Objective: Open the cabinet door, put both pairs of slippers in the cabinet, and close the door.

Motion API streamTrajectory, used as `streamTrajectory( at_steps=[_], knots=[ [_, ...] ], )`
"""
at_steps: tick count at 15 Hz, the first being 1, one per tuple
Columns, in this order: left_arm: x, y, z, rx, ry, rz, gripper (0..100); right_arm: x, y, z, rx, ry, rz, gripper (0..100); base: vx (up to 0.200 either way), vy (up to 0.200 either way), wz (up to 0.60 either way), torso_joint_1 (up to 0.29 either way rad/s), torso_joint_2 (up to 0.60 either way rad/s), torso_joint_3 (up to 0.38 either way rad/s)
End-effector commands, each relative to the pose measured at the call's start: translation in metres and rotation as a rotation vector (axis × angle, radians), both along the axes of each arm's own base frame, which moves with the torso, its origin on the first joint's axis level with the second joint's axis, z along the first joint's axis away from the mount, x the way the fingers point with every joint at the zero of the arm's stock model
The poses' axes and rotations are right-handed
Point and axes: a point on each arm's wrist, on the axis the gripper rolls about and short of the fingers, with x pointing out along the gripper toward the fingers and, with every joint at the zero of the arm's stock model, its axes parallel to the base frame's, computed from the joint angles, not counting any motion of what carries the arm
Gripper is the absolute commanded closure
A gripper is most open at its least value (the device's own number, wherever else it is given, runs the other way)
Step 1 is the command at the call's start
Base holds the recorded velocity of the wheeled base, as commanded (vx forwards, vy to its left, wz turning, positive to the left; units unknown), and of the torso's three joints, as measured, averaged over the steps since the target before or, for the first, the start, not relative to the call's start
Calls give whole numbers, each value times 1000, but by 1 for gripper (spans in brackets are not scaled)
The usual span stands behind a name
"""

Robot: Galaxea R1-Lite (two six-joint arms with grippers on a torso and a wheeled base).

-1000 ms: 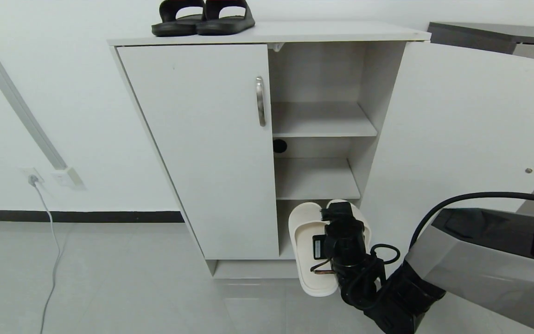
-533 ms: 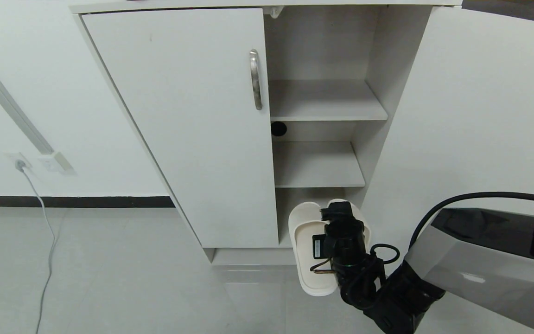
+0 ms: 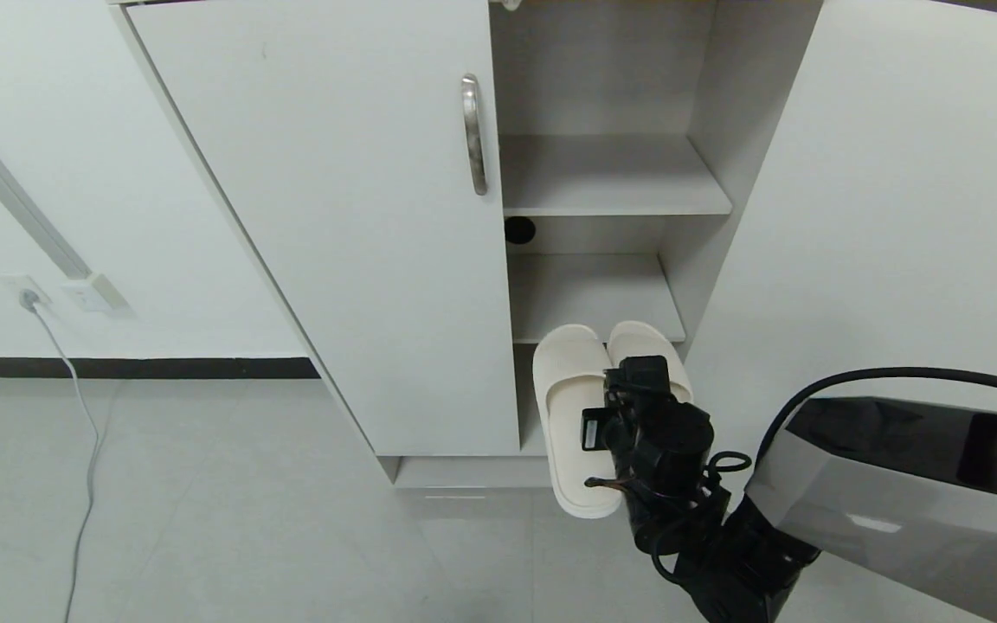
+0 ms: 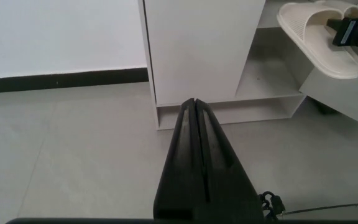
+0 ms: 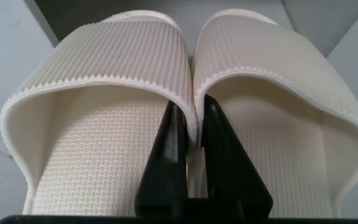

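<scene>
A pair of white slippers [image 3: 569, 407] hangs side by side in front of the cabinet's bottom compartment [image 3: 530, 424], toes toward the cabinet. My right gripper [image 3: 637, 374] is shut on the white slippers [image 5: 117, 93], its fingers [image 5: 169, 143] pinching the two inner strap walls together. The cabinet's right door [image 3: 879, 216] stands wide open; the left door [image 3: 360, 216] with its metal handle [image 3: 472, 134] is closed. My left gripper [image 4: 194, 109] is shut on nothing, low over the floor before the cabinet's base [image 4: 229, 113]. The left wrist view also has the white slippers [image 4: 316, 37].
Two bare shelves [image 3: 611, 177] [image 3: 589, 298] sit above the bottom compartment, with a dark round hole [image 3: 519, 229] in the back panel. A wall socket [image 3: 27, 301] and its cable [image 3: 83, 450] are at the left. Grey floor spreads before the cabinet.
The head camera has tilted down, so the cabinet top with the black slippers left the picture. My right gripper has carried the white slippers up and forward toward the cabinet opening.
</scene>
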Motion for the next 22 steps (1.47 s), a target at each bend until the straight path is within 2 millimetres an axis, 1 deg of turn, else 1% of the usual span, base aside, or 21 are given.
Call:
streamTrajectory(
  at_steps=[1, 6, 15, 18, 20, 22],
  knots=[
    [0, 0, 0, 0, 0, 0, 100, 1, 1, -14, -32, 20, 0, 100, 0, 0, 0, 0, 0, 0],
    [0, 0, 0, 0, 0, 0, 100, 2, 0, -17, -37, 27, 0, 100, 0, 0, 0, 0, 0, 0],
    [0, 0, 0, 0, 2, 0, 100, 4, -1, -18, -38, 28, -5, 100, 200, 0, 0, 3, 3, 0],
    [0, 0, 0, 0, 0, 2, 100, 17, -4, -30, -45, 35, -31, 100, 0, 0, 0, 0, 0, 0],
    [0, 0, 0, 0, 2, 2, 100, 25, -7, -28, -51, 42, -45, 100, 0, 0, 0, 0, 0, 0],
    [0, 0, 0, 0, 2, 2, 100, 35, -6, -25, -54, 48, -41, 100, 0, 0, 0, 0, 0, 0]
  ],
)
